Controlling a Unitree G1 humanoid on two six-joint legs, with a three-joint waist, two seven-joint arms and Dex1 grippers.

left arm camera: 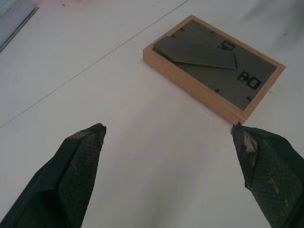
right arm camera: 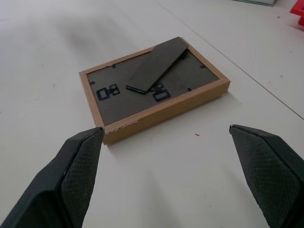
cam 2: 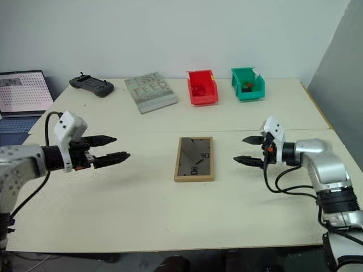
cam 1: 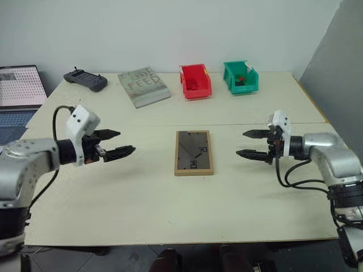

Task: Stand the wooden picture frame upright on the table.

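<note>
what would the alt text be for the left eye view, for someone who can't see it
A wooden picture frame lies flat, back panel up, on a cream table, between the left tool and right tool, both open and apart from it. Along the far edge sit a grey book, red bin, green bin and black controller.

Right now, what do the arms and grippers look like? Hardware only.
Both arms are silver-grey metal with black wrist sections and loose black cables looping beside them. The left gripper and right gripper each carry a white housing and two tapered black fingers with cross-hatched textured pads.
</note>
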